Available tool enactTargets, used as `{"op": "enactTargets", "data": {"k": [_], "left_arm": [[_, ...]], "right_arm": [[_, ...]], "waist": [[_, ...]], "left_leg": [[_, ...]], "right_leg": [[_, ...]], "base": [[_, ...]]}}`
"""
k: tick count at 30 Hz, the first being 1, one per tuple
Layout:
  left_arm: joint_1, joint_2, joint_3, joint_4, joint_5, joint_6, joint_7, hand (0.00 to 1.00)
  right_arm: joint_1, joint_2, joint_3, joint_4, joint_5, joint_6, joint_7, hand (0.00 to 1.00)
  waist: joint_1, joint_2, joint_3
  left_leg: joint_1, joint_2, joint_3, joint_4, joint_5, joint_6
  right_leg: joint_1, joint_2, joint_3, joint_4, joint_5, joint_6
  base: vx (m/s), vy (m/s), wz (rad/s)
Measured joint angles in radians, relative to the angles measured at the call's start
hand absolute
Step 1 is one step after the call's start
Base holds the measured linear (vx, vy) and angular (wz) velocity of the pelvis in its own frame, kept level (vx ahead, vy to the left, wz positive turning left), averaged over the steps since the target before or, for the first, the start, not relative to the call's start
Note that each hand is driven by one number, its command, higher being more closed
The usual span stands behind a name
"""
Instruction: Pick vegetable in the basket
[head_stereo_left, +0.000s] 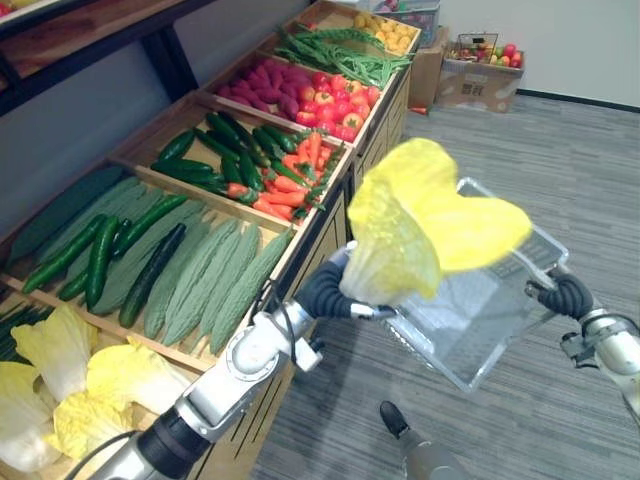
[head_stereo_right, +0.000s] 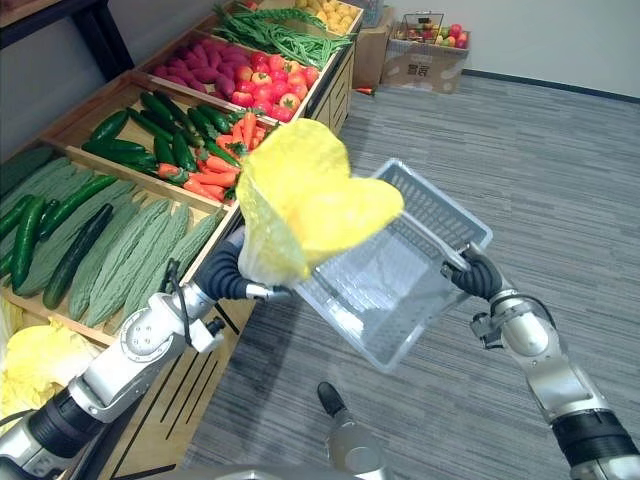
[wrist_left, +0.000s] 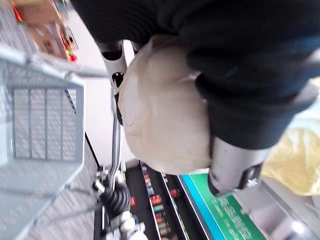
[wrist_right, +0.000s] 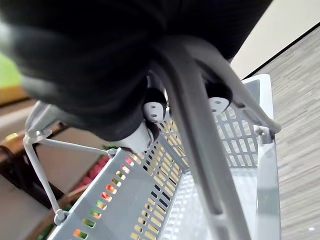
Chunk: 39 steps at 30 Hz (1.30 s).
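On your left runs a wooden produce stand (head_stereo_left: 335, 215) of open crates. In the crate nearest you lie loose pale yellow leafy cabbages (head_stereo_left: 70, 385). The next crate up holds ridged pale green bitter gourds (head_stereo_left: 210, 280) beside long dark green cucumbers (head_stereo_left: 100, 260). Beyond that, short dark green cucumbers (head_stereo_left: 215, 150) share a crate with orange carrots (head_stereo_left: 290, 180). Farther still come purple sweet potatoes (head_stereo_left: 258, 85) next to red tomatoes (head_stereo_left: 340, 100), then long green beans (head_stereo_left: 340, 50) and small yellow fruits (head_stereo_left: 385, 35). At the far end a brown cardboard box (head_stereo_left: 480, 85) stands on the grey striped floor (head_stereo_left: 580, 170).

Your right hand (head_stereo_right: 478, 275) is closed round the grey handle (wrist_right: 200, 150) of the grey slotted plastic basket (head_stereo_left: 470, 345), holding it in the air beside the stand, tilted so that its opening faces you.

Your left hand (head_stereo_left: 330, 290) is clamped round the pale stem end (wrist_left: 160, 120) of a yellow leafy cabbage (head_stereo_left: 420, 220), with the leaves fanning upward from the hand. The cabbage is in the air at the basket's left rim, not yet inside. Its spread leaves cover that rim and the far left corner, so you cannot see there how close leaf and plastic come. The two hands are well apart, with the basket between them.
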Motion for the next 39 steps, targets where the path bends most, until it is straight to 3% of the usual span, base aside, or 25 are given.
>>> {"op": "enactTargets", "data": {"k": [5, 13, 22, 39], "left_arm": [[-0.009, 0.023, -0.061, -0.01, -0.018, -0.02, -0.102, 1.0], [-0.045, 0.064, -0.185, 0.012, -0.014, -0.021, -0.169, 1.0], [-0.059, 0.061, -0.251, 0.104, 0.043, -0.024, -0.143, 1.0], [-0.151, 0.056, -0.367, 0.244, 0.162, -0.024, -0.128, 1.0]], "right_arm": [[0.003, 0.0, -0.004, -0.071, 0.132, -0.02, 0.068, 1.0], [0.008, -0.004, 0.07, -0.144, 0.198, -0.022, 0.176, 1.0], [0.03, -0.104, 0.216, -0.15, 0.187, -0.024, 0.242, 1.0], [0.069, -0.177, 0.39, -0.133, 0.088, -0.041, 0.268, 1.0]], "waist": [[-0.004, 0.006, -0.026], [-0.009, 0.013, -0.048], [-0.003, 0.01, -0.061], [0.002, -0.001, -0.087]], "left_leg": [[0.0, 0.017, 0.031, 0.027, -0.006, -0.01], [0.018, 0.046, 0.08, 0.061, -0.016, -0.025], [0.012, 0.056, 0.074, 0.073, -0.018, -0.027], [-0.004, 0.057, 0.052, 0.075, -0.018, -0.027]], "right_leg": [[-0.013, 0.02, 0.016, 0.013, 0.002, -0.003], [-0.015, 0.05, 0.036, 0.015, 0.006, -0.014], [-0.013, 0.045, 0.02, 0.015, 0.006, -0.014], [-0.012, 0.026, -0.007, 0.012, 0.006, -0.014]], "base": [[0.0, -0.024, -0.15], [0.01, -0.014, -0.16], [0.0, -0.014, 0.04], [0.0, -0.004, 0.05]]}}
